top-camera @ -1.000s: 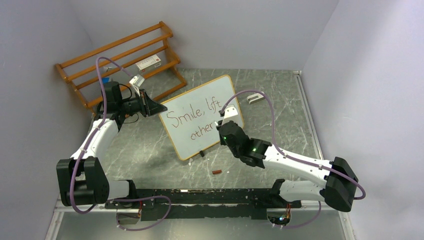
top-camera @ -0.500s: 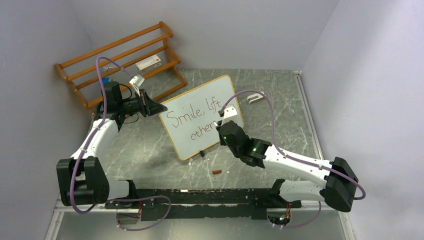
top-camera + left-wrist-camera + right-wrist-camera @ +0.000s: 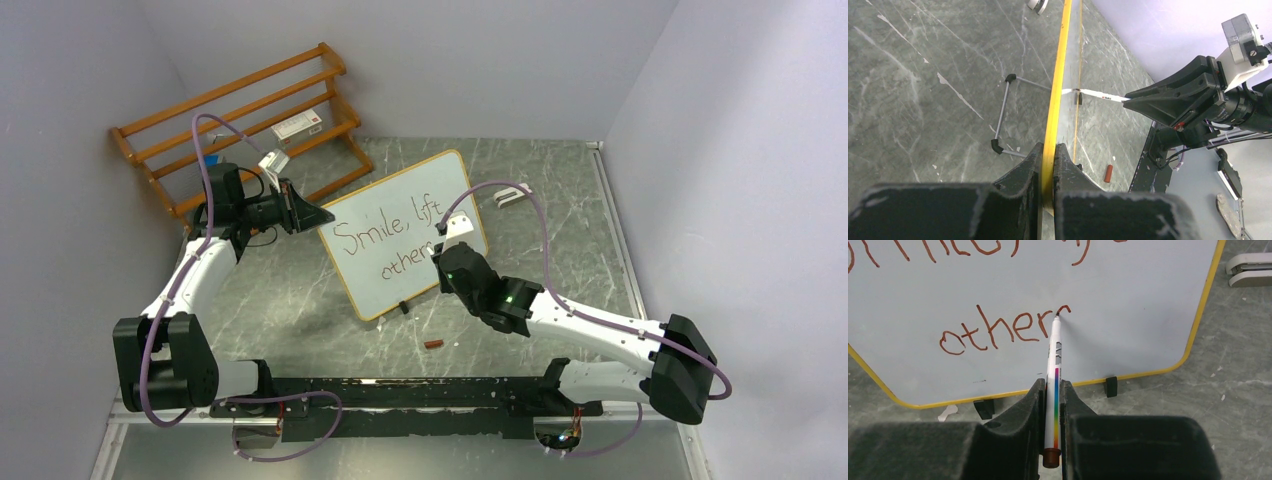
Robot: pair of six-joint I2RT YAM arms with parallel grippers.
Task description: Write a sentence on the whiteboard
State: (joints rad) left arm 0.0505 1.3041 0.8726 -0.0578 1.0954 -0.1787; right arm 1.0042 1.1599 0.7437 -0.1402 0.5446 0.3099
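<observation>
"Two grippers, and both clamped on something?"

"Both. Nearest the front edge of the desk (image 3: 300,300) lies a small brown cap (image 3: 433,344). Just past it the right gripper (image 3: 1050,390) is clenched on a marker (image 3: 1054,360), whose tip touches the whiteboard (image 3: 375,290)."

"Where does the whiteboard stand?"

"About mid-desk, on black feet, tilted back and turned at a slant to the front edge. The sentence (image 3: 385,232) reads 'Smile, lift' on top and 'other' below, with the marker tip on a hooked stroke at its end."

"And the left one?"

"The left gripper (image 3: 1048,155) pinches the board's yellow frame at its left edge. Farther back, a white clip (image 3: 510,195) lies near the board's right side, apart from it. A wooden rack (image 3: 240,110) holding a small box (image 3: 298,125) stands in the desk's back left corner."
</observation>
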